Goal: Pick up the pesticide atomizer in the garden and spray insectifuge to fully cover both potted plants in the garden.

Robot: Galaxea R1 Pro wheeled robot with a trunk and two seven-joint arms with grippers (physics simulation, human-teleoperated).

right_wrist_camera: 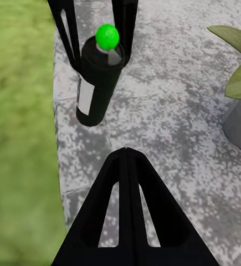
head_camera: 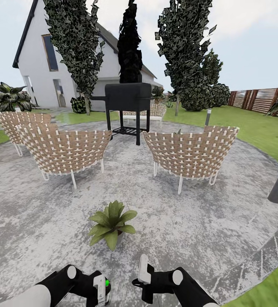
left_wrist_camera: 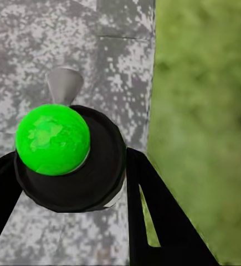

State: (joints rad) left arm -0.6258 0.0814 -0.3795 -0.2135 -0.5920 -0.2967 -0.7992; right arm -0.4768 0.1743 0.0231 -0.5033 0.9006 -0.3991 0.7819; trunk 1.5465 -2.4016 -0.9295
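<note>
So the left tool (head_camera: 101,290) is clamped on the atomizer (right_wrist_camera: 98,83): in the right wrist view you can see two black fingers (right_wrist_camera: 65,33) hugging the dark bottle on either side, with the bright green cap on top. Left wrist view looks straight down onto that cap (left_wrist_camera: 52,139), and the grey nozzle sticks out in front over the stone. My guess is it's held upright and low like that so the nozzle faces forward, ready to aim.

Right tool (right_wrist_camera: 127,152) is pinched together, empty, fingers touching tip to tip. It hangs just beside the left one, pointed across at the bottle, probably to watch or steady it.

Out front, one potted plant (head_camera: 112,224) sits on the grey patio (head_camera: 224,221), near the arms and dead ahead, so I'd say it's lined up as the first spray target. Beyond it are the woven chairs (head_camera: 64,149), the black grill (head_camera: 128,97), then the trees and white house. Can't pick out the second small plant from here.
</note>
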